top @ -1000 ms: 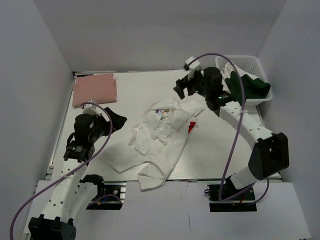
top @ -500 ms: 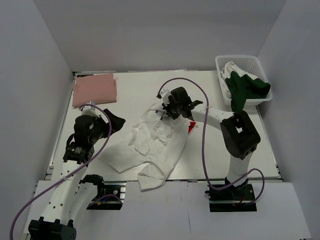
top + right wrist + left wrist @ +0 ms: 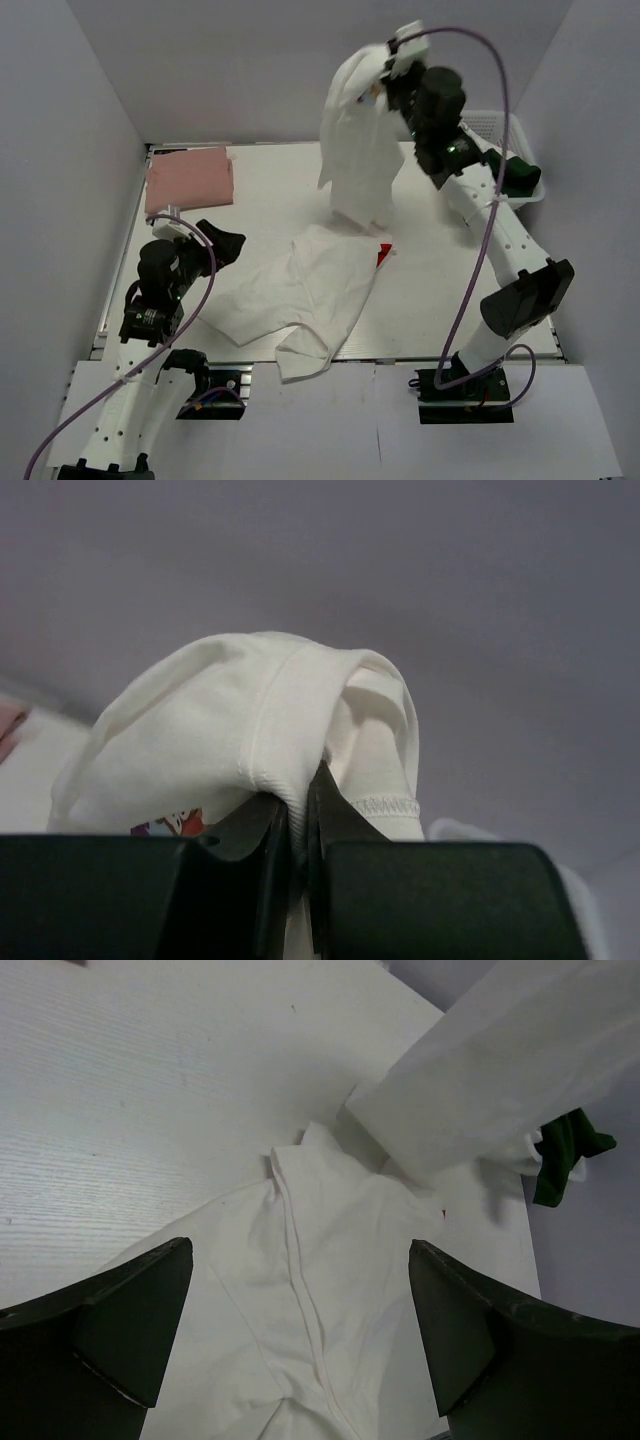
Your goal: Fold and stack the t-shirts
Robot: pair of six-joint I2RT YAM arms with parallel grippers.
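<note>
The right gripper point(image 3: 385, 72) pinches a white shirt point(image 3: 355, 150) up high so it hangs straight; the left gripper point(image 3: 222, 243) sits wide open.

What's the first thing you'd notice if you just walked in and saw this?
A white t-shirt dangles high in the air, pinched at its top by the right claw above the back of the table. Below it a second white t-shirt lies spread out, and a folded pink t-shirt sits in the far left corner.
</note>
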